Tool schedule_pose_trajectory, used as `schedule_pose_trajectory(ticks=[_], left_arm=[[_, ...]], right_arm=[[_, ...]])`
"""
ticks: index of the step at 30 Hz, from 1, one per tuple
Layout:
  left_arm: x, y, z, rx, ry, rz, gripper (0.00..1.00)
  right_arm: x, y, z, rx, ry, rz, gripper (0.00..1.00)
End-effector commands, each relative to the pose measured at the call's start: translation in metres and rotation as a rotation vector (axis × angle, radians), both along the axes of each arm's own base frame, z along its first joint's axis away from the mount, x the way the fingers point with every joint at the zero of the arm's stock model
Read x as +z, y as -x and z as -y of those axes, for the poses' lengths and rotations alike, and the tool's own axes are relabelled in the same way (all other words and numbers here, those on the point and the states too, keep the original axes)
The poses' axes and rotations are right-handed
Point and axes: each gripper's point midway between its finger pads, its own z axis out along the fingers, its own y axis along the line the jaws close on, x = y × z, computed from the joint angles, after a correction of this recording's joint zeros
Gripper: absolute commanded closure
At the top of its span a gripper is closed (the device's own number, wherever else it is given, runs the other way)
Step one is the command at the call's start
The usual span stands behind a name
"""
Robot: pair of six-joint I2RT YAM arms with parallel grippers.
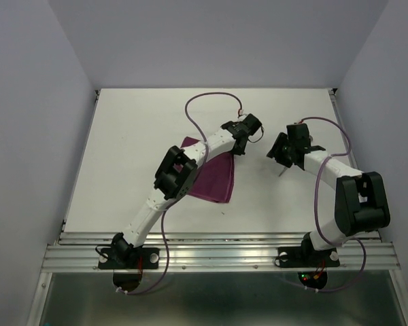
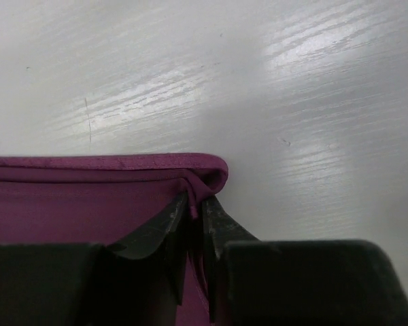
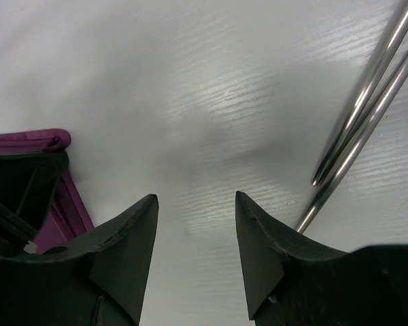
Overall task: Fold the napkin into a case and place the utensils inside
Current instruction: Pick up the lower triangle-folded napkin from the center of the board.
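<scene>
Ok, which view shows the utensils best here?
The right wrist view: the utensils show as two long shiny rods beside the open right pincer. The top view gives only a thin sliver near that pincer; the left wrist view shows none, just the napkin.

Right wrist view: both utensils (image 3: 366,97) run out of frame at the top right, and the lower rod's near end goes behind my right claw (image 3: 196,200). Ends out of sight, so which one is the spoon: cannot tell.

Top view: utensils are only a tiny grey sliver, unreadable. My left arm (image 1: 190,159) covers the middle of the napkin (image 1: 217,182). Left claw (image 1: 242,145) tips hidden under its own wrist.

Left wrist view: cloth cut off at left and bottom; claw body blurred.
</scene>
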Motion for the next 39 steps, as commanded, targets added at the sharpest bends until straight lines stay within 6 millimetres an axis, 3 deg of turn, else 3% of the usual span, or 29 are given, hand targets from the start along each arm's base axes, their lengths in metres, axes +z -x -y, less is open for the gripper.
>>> schedule_pose_trajectory(ticks=[1,5,9,15,22,29,33,35,37,39], left_arm=[[0.0,-0.002,-0.005,-0.009,0.056,-0.055,0.82],[0.012,0.001,-0.002,-0.04,0.233,-0.133,1.0],[0.022,-0.003,-0.004,-0.044,0.359,-0.172,1.0],[0.035,-0.003,0.003,-0.069,0.587,-0.254,1.0],[0.048,-0.01,-0.011,-0.023,0.745,-0.286,1.0],[0.047,-0.014,-0.024,0.019,0.801,-0.295,1.0],[0.048,-0.017,-0.024,0.028,0.815,-0.289,1.0],[0.05,-0.017,-0.023,0.03,0.821,-0.29,1.0],[0.052,-0.018,-0.023,0.032,0.834,-0.287,1.0],[0.054,-0.019,-0.025,0.035,0.856,-0.288,1.0]], right_arm=[[0.017,-0.001,0.001,0.017,0.003,0.042,0.45],[0.022,0.0,-0.007,0.051,-0.033,0.048,0.45],[0.024,0.004,-0.02,0.08,-0.107,0.057,0.45],[0.025,0.014,-0.077,0.219,-0.228,0.071,0.3],[0.013,0.031,-0.147,0.374,-0.295,0.051,0.19],[0.003,0.035,-0.191,0.47,-0.322,0.051,0.18],[-0.008,0.034,-0.211,0.499,-0.331,0.041,0.18],[-0.017,0.031,-0.212,0.489,-0.325,0.024,0.2],[-0.019,0.032,-0.217,0.497,-0.338,0.03,0.23],[-0.023,0.034,-0.219,0.496,-0.357,0.025,0.32]])
